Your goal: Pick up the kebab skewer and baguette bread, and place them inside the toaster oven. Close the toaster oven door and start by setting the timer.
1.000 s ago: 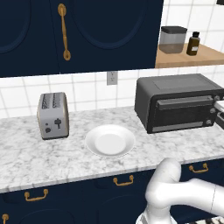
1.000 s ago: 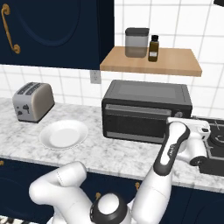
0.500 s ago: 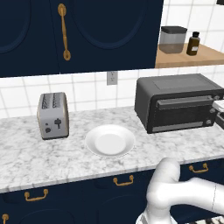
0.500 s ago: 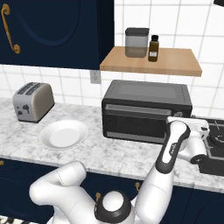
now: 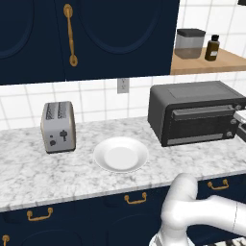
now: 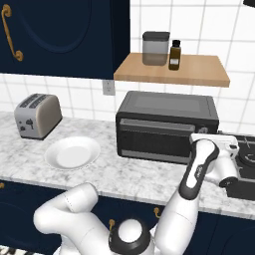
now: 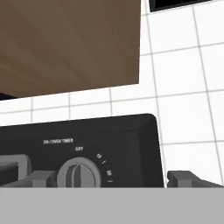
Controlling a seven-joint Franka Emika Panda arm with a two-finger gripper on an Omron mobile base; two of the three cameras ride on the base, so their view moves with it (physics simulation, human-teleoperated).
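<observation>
The toaster oven (image 5: 192, 113) (image 6: 167, 124) stands on the counter at the right. Its door (image 5: 199, 126) is up and closed, the grey bar handle (image 6: 154, 123) along its top. My gripper (image 6: 208, 142) (image 5: 239, 124) hovers at the oven's right end, in front of the knobs. In the hand view the timer knob (image 7: 78, 173) sits between my fingertips (image 7: 41, 178), nearer the left one, with a gap on both sides. The gripper (image 7: 113, 178) is open and holds nothing. The kebab skewer and baguette bread are hidden from view.
A white plate (image 5: 120, 154) with nothing on it lies mid-counter, and a silver two-slot toaster (image 5: 58, 127) stands to its left. A wooden shelf (image 6: 172, 69) with a jar and a bottle hangs above the oven. A stovetop (image 6: 245, 157) lies right of my hand.
</observation>
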